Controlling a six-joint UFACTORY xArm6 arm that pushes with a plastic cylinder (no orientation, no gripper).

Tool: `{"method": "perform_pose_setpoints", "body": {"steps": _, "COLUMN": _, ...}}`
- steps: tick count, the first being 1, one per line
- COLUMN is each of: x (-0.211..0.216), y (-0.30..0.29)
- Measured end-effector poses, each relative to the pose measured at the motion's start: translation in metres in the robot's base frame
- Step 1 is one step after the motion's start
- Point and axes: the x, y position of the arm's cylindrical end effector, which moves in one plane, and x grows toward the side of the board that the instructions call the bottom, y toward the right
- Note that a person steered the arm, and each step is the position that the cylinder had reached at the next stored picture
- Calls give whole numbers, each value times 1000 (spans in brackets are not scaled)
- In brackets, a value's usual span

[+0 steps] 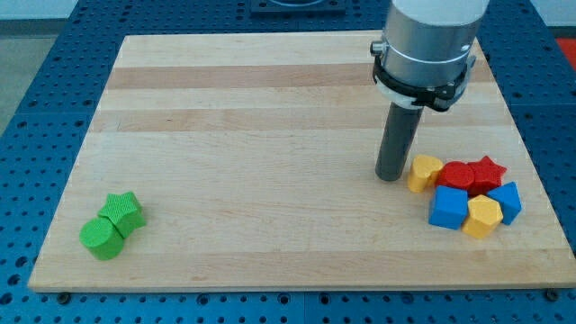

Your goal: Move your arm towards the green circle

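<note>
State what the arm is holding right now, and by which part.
Nothing is held. My tip rests on the wooden board just left of the yellow heart-shaped block, far from the green circle block.

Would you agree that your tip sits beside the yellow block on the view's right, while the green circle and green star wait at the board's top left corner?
Not quite: in the camera view, the round green circle block and the green star-shaped block sit touching near the bottom left corner of the wooden board, not the top left. The rest holds: my tip is beside the yellow block on the view's right.
</note>
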Motion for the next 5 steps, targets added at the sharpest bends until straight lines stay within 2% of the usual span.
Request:
{"method": "perform_pose_setpoints", "body": {"steps": 2, "x": 11, "y": -21}}
{"method": "perform_pose_setpoints", "body": {"steps": 4, "x": 76, "y": -103}}
{"method": "perform_pose_setpoints", "body": {"steps": 5, "x": 113, "y": -163}}
